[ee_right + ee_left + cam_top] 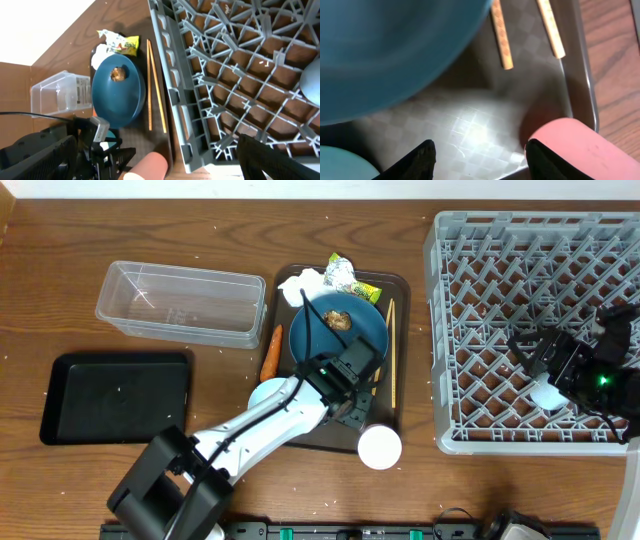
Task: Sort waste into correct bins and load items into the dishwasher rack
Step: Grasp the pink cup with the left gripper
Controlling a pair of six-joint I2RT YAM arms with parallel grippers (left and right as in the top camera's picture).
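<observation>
The table is dark brown wood with a strong grain, flecked all over with loose white rice grains. A black rail runs along its near edge.

Nearest the robot, the left gripper hovers low over the near right corner of the dark brown serving tray. Its jaws are partly apart, with only the tray's checkered floor between them. The pink cup stands at that corner's rim, just beside one finger; I cannot tell whether they touch. The blue cup sits at the tray's near left edge, partly under the arm. Well apart to the left, the shallow black tray lies flat on the wood.

Farther in, the dark blue plate fills the middle of the serving tray and carries the brown food lump. The chopsticks lie lengthwise along the tray's right side. The carrot rests along its left rim.

On the right stands the grey dishwasher rack. The right gripper hangs over its lattice, spread wide and holding nothing. The pale white bowl sits in the rack just beside it.

Farther still, the clear tub stands to the left. The crumpled tissue and the green-and-silver wrapper lie at the tray's far end. Beyond the table's far edge there is only a pale, featureless surface.
</observation>
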